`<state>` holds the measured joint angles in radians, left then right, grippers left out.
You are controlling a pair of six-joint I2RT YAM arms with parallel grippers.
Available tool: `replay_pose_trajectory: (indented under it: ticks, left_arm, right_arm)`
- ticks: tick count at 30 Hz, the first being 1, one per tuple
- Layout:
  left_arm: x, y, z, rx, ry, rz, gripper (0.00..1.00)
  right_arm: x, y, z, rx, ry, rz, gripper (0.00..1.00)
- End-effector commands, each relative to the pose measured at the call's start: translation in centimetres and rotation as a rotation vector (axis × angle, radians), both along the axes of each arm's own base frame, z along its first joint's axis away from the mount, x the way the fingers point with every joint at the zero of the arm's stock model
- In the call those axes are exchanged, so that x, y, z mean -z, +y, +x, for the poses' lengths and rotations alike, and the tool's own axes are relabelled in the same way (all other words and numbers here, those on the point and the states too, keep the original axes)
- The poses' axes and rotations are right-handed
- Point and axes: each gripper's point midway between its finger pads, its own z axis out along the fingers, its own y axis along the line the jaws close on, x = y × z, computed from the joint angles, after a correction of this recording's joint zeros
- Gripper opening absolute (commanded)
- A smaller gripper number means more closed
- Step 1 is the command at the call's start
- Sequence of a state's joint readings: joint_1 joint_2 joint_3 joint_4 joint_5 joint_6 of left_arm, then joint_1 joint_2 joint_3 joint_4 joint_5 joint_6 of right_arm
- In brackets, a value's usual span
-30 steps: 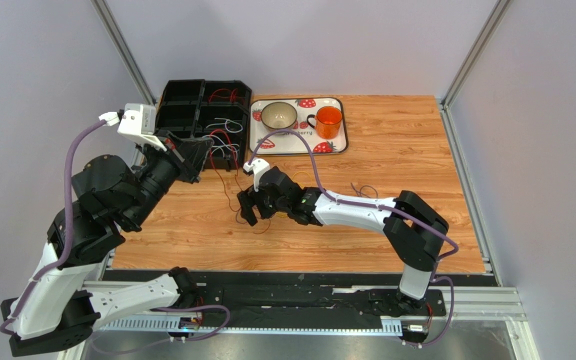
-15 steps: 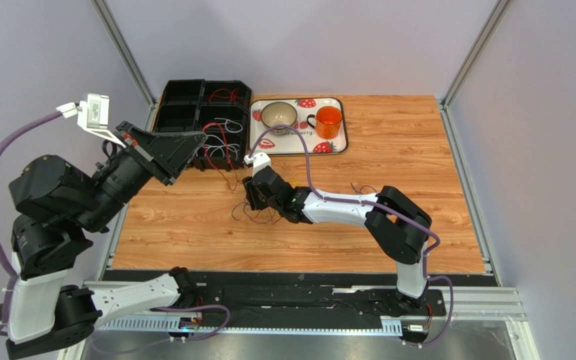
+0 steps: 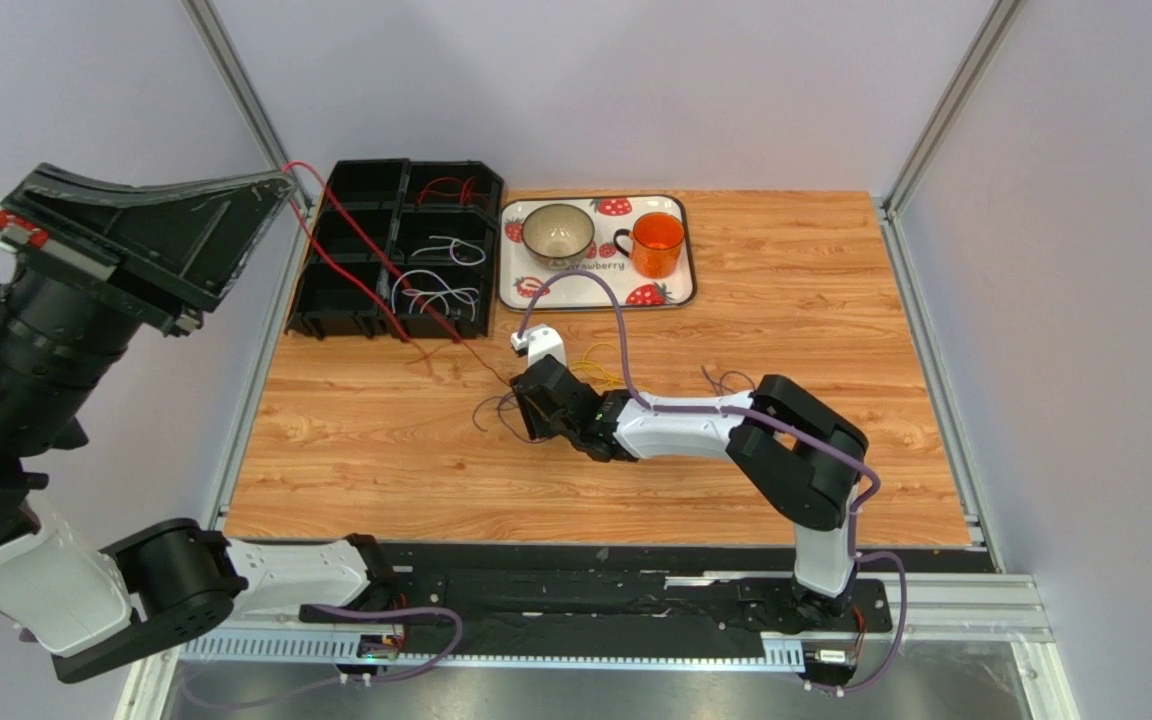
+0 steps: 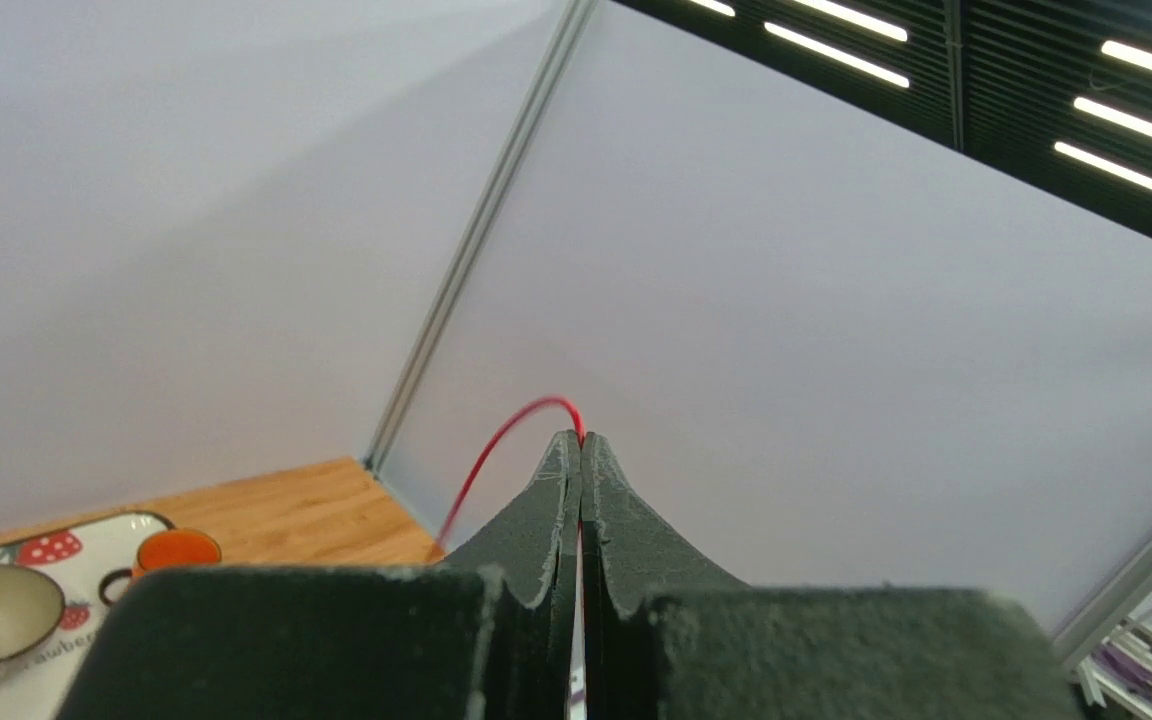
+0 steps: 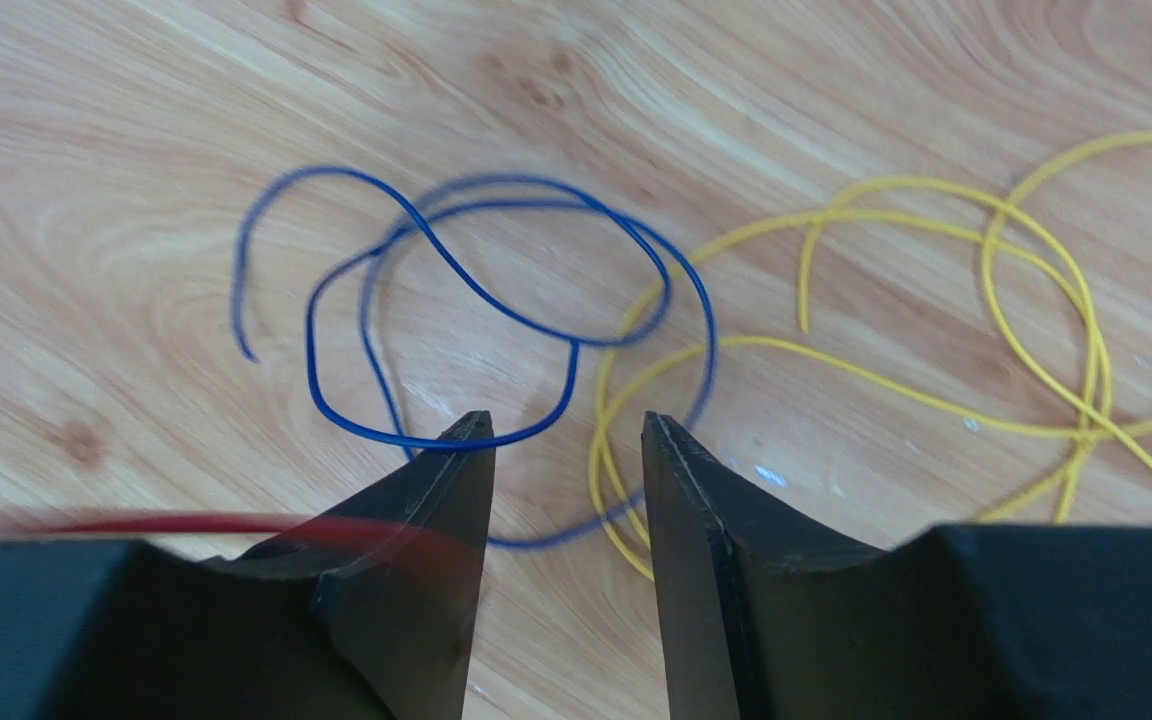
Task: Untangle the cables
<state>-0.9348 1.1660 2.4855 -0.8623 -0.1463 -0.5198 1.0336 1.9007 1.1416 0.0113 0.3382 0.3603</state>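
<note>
My left gripper [image 3: 285, 177] is raised high at the far left and shut on a red cable [image 3: 361, 237]. The cable runs taut down over the black bin to the table by my right gripper. In the left wrist view the closed tips [image 4: 582, 438] pinch the red cable [image 4: 500, 450]. My right gripper [image 3: 527, 414] is low over the table and open. In the right wrist view its jaws [image 5: 567, 425] stand apart and empty over a blue cable [image 5: 432, 248] and a yellow cable [image 5: 898, 225]. The red cable [image 5: 192, 525] passes blurred beside the left finger.
A black compartment bin [image 3: 405, 210] at the back left holds white and red cables. A strawberry tray [image 3: 684, 278] beside it carries a bowl [image 3: 557, 230] and an orange cup [image 3: 659, 240]. A dark loose cable [image 3: 725, 378] lies right of my right gripper.
My left arm has swung up and to the left, drawing the red cable out taut. My right gripper has shifted a little to the right, staying low and open.
</note>
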Motion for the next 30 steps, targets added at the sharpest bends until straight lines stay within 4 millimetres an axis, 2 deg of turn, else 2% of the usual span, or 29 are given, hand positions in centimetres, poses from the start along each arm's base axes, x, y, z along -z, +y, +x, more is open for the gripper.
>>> replay_pose_trajectory:
  ticks: [1,3,7,8,9,11,12,13,14,15,16,18,19,21,22,23,24,25,27,28,29,30]
  left_arm:
    - [-0.2,0.6,0.4,-0.057,-0.052,0.035,0.00]
    - [-0.2,1.2,0.5,-0.088,-0.069,0.040,0.00]
    - [-0.1,3.8,1.1,-0.201,-0.070,0.031,0.00]
    - [0.2,3.9,1.4,-0.221,-0.067,0.044,0.00]
    - [0.6,3.9,1.7,-0.234,-0.060,0.055,0.00]
    - [2.4,3.3,2.9,-0.267,-0.029,0.107,0.00]
    - [3.8,2.4,4.1,-0.292,-0.001,0.148,0.00]
    - [4.3,2.6,4.5,-0.317,0.001,0.172,0.00]
    - [4.9,2.7,5.1,-0.345,0.015,0.192,0.00]
    - [6.2,3.0,6.2,-0.410,0.055,0.229,0.00]
    - [7.0,3.0,7.0,-0.448,0.064,0.271,0.00]
    - [8.8,2.8,8.7,-0.527,0.099,0.349,0.00]
    - [9.4,2.9,9.3,-0.557,0.097,0.391,0.00]
    - [11.0,2.5,10.9,-0.628,0.127,0.466,0.00]
    - [11.6,2.5,11.6,-0.661,0.123,0.519,0.00]
    - [12.2,2.5,12.2,-0.692,0.134,0.557,0.00]
    - [13.0,2.4,13.2,-0.745,0.160,0.602,0.00]
    - [13.3,3.1,14.0,-0.792,0.176,0.628,0.00]
    - [14.3,2.9,15.4,-0.811,0.209,0.685,0.00]
    - [14.7,3.9,16.4,-0.853,0.244,0.688,0.00]
    - [15.5,4.2,16.8,-0.857,0.275,0.722,0.00]
    - [15.5,3.9,17.6,-0.848,0.288,0.720,0.00]
  right_arm:
    - [-2.4,-1.7,0.6,0.083,-0.040,0.032,0.45]
    - [-2.3,-2.9,0.7,0.113,-0.036,0.001,0.45]
    - [-2.0,-4.7,1.0,0.162,-0.012,-0.041,0.45]
    - [-2.3,-4.8,0.9,0.161,-0.012,-0.041,0.45]
    - [-3.3,-4.7,0.9,0.156,-0.018,-0.020,0.45]
    - [-4.4,-5.0,0.6,0.154,-0.020,-0.018,0.46]
    - [-5.9,-5.2,0.7,0.160,-0.036,-0.003,0.47]
    - [-6.0,-6.3,0.4,0.176,-0.031,-0.042,0.48]
    - [-7.1,-7.2,0.9,0.220,-0.060,-0.059,0.50]
    - [-7.6,-7.9,1.0,0.241,-0.062,-0.078,0.57]
    - [-7.9,-9.7,0.9,0.265,-0.043,-0.117,0.61]
    - [-8.5,-11.2,1.1,0.301,-0.014,-0.128,0.63]
    - [-9.3,-12.3,0.7,0.310,-0.004,-0.132,0.64]
    - [-9.2,-12.8,-0.6,0.271,0.031,-0.126,0.67]
    - [-9.9,-13.2,-1.4,0.254,0.039,-0.108,0.69]
    - [-10.0,-13.1,-2.2,0.232,0.066,-0.087,0.70]
    - [-9.2,-13.6,-3.0,0.236,0.099,-0.084,0.71]
    - [-9.7,-14.0,-3.9,0.228,0.115,-0.058,0.73]
    - [-9.2,-13.3,-6.1,0.167,0.202,0.004,0.76]
    - [-8.4,-13.4,-7.2,0.142,0.238,0.024,0.77]
    - [-9.3,-12.7,-9.0,0.066,0.281,0.100,0.77]
    - [-9.9,-12.3,-9.7,0.037,0.285,0.154,0.87]
